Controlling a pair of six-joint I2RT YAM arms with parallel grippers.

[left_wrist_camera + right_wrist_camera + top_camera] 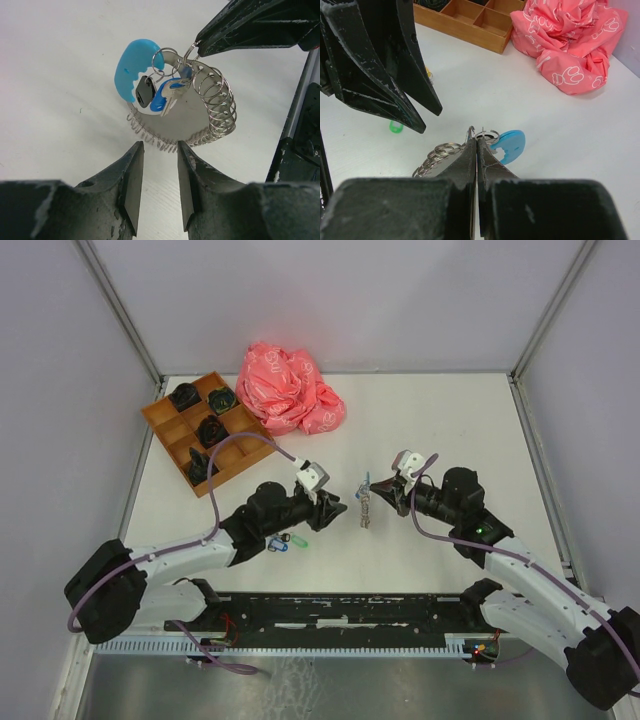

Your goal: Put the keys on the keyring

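Observation:
My right gripper [476, 141] is shut on the keyring [220, 107], a silvery coiled loop with a light blue segment [131, 70], and holds it upright well above the table [450, 430]. Two keys hang inside the loop, one with a black tag [144, 92] and one with a blue tag [161, 98]. My left gripper [160, 146] is open and empty, its tips just short of the loop's lower edge. In the top view the keyring [365, 508] sits between the left gripper [338, 512] and the right gripper [374, 492]. Two more keys [286, 542], with blue and green tags, lie beside the left arm.
A wooden compartment tray [160, 412] holding dark items stands at the back left. A crumpled pink cloth [288, 388] lies beside it. The green tag [395, 127] shows on the table behind the left fingers [415, 107] in the right wrist view.

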